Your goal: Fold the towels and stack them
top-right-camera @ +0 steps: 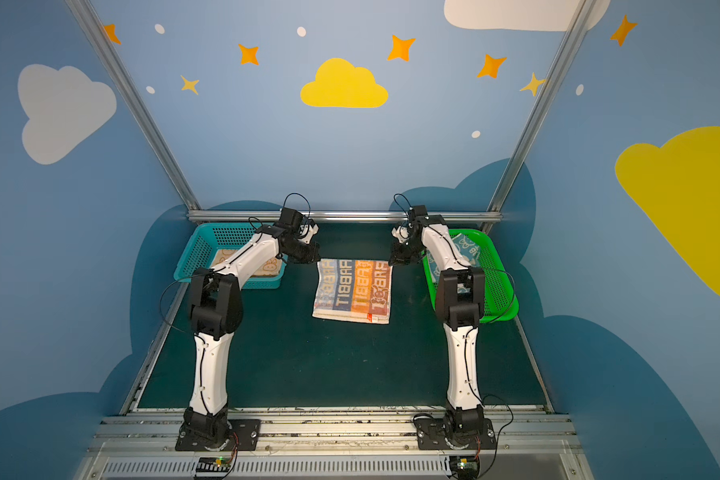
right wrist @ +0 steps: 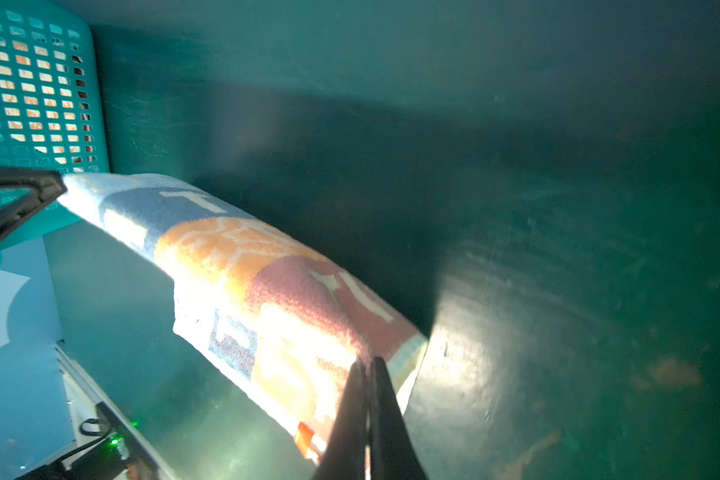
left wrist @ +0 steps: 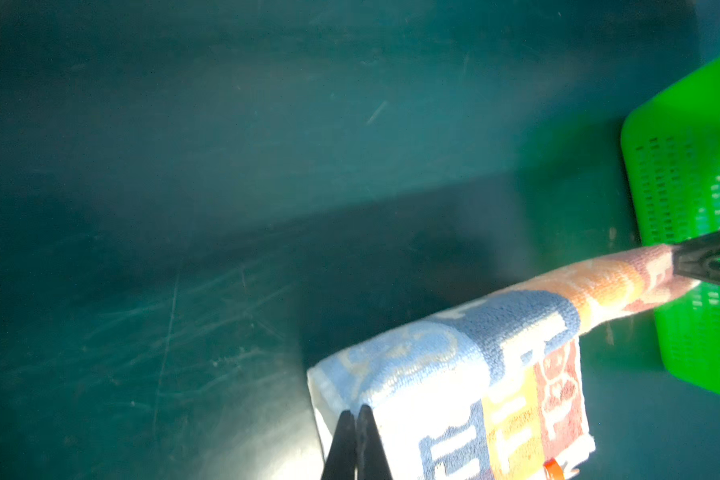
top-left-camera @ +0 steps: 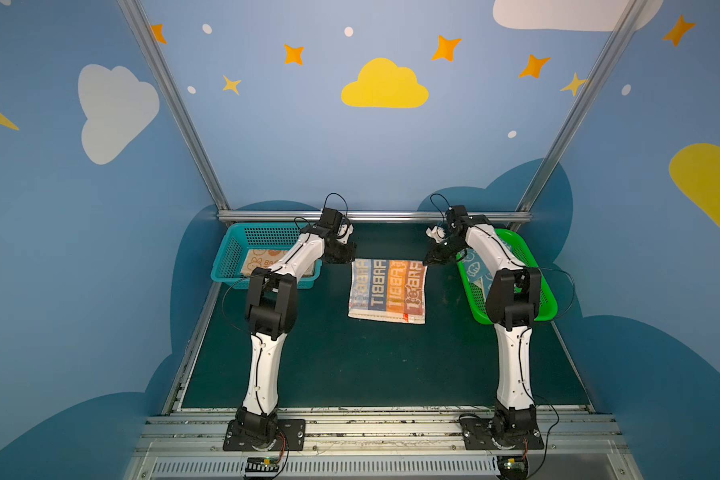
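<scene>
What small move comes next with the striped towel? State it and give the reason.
Probably draw both grippers together toward the near edge: left gripper and right gripper pinch far corners of the striped towel, whose near edge rests on the mat.

Looped terry striped towel; glossy perforated plastic green basket; scuffed matt table mat

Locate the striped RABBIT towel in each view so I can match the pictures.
In a top view: striped towel at the centre of the green mat.
In a top view: same place.
Left wrist: it stretches from the left claw to the right claw by the green basket.
Right wrist: it stretches between both claws, teal basket behind.
Shared landmark: the orange tag on its hem.
</scene>
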You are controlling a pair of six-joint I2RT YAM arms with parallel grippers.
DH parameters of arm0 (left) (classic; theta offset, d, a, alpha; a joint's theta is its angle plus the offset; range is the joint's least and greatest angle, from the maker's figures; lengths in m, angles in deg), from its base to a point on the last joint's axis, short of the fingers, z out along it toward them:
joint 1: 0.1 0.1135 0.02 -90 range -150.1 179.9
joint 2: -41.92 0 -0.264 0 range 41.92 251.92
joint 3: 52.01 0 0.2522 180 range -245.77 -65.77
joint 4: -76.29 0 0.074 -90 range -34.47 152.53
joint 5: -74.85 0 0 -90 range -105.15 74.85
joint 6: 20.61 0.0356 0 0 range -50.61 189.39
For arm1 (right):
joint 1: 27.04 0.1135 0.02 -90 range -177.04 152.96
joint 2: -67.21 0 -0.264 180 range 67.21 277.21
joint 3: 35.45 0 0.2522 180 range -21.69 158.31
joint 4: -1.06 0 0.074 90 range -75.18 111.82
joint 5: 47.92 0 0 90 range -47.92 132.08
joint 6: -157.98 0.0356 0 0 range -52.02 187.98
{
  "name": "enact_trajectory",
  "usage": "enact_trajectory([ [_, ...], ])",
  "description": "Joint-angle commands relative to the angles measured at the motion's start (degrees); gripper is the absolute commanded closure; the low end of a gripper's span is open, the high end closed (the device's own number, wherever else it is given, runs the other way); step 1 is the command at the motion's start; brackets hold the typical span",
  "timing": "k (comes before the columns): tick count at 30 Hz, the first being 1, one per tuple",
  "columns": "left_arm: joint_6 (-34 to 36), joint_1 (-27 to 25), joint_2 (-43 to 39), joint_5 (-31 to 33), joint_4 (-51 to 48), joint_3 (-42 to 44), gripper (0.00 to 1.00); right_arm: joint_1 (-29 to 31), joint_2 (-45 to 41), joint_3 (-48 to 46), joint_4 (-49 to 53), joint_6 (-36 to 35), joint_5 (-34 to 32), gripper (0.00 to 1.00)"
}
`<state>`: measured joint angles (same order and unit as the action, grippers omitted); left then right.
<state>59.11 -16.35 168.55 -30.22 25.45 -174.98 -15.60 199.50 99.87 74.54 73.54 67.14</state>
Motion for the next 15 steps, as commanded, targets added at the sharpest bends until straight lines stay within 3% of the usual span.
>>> enact_trajectory([
  [1, 0.07, -0.27, -4.99, 0.88, 3.70, 4.76, 0.97, 0.59, -5.22, -4.46, 1.91, 3.60, -1.98, 1.00],
  [15, -3.77, -1.42, -18.14, 1.26, 11.51, 26.62, 0.97, 2.39, -18.59, -26.83, -2.31, 9.62, -1.57, 1.00],
])
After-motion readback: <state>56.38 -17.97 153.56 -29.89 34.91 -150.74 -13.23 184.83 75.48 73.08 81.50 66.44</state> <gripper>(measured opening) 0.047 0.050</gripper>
